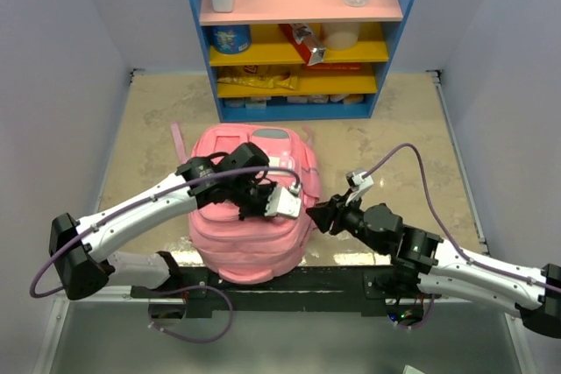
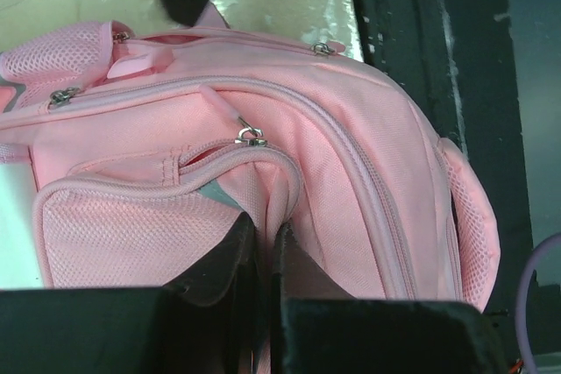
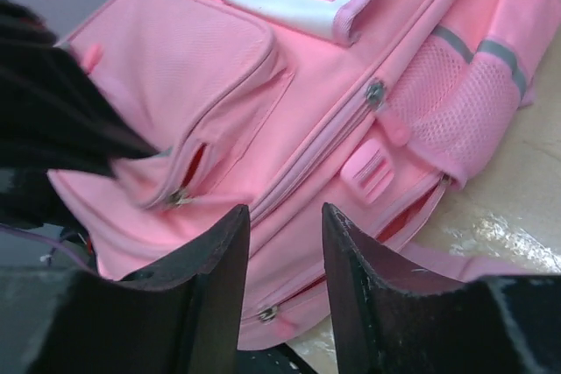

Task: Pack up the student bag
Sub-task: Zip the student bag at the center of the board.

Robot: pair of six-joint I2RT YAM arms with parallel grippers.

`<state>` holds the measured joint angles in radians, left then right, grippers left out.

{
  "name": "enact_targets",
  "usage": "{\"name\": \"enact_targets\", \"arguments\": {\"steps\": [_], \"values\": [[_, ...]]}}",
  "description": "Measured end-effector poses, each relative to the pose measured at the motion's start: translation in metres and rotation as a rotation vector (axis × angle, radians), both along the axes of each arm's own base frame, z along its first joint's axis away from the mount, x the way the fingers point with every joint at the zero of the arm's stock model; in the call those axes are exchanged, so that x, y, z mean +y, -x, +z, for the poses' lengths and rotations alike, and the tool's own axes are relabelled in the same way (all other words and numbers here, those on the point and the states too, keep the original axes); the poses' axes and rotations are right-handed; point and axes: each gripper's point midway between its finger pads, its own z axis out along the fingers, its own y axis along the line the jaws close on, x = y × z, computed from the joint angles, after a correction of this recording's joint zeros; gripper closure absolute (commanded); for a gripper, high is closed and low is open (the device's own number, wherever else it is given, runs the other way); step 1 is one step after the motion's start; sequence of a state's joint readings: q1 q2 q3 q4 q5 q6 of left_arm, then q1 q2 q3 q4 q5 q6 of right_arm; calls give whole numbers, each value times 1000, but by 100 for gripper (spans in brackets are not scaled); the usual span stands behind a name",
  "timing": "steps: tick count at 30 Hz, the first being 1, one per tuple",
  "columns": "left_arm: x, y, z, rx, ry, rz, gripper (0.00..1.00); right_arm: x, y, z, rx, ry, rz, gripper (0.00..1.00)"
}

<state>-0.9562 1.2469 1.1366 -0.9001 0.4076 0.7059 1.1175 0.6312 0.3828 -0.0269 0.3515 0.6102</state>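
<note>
Your left gripper (image 2: pixel 263 229) pinches a pocket fold of the soft pink fabric backpack (image 1: pixel 254 251); your released right gripper (image 3: pixel 285 216) sits just right of it.

No writing can be read.
Print on the round blue tub (image 1: pixel 230 38), red foil packet (image 1: pixel 302 41) and flat yellow packet (image 1: pixel 259 81) is too small to make out.
</note>
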Motion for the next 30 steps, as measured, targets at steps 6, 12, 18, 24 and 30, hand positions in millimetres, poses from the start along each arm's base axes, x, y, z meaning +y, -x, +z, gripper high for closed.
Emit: {"name": "enact_targets", "arguments": {"steps": [6,12,18,24,30], "values": [[11,-60,6,-18,39,173,100,9,7,-28,44,97,45,55],[52,-90,9,-132,-28,223,100,22,21,-66,30,234,140,41],[77,-70,18,-165,-76,163,100,38,8,-54,-123,205,169,30],[84,-56,17,-142,-94,124,100,64,8,-76,-178,259,273,33],[84,-55,19,-147,-91,124,100,83,14,-80,-202,227,354,35]]}}
